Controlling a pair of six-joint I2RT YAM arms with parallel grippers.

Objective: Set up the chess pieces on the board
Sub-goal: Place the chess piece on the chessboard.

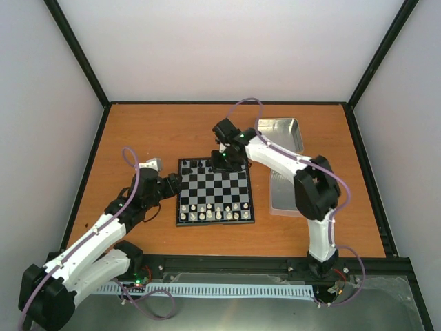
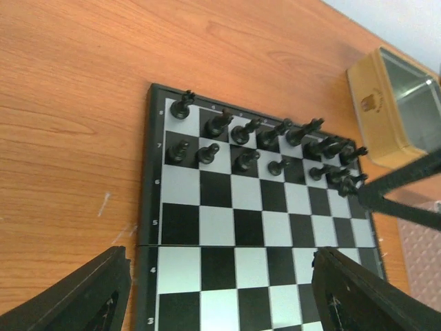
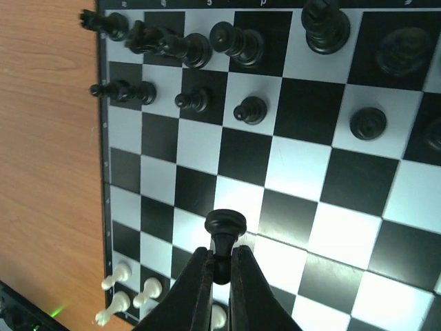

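Now my right hand (image 3: 220, 267) pinches a glossy black pawn (image 3: 225, 225) over the checkered board (image 3: 296, 160); left hand (image 2: 220, 256) wide, orange worktop (image 3: 48, 172).

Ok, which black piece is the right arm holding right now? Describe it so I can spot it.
Start at the chessboard, then find the right gripper over its far side. Pinched between its fingers is a round-headed black pawn. Unlike it, the other black pieces stand free in rows along the far edge.
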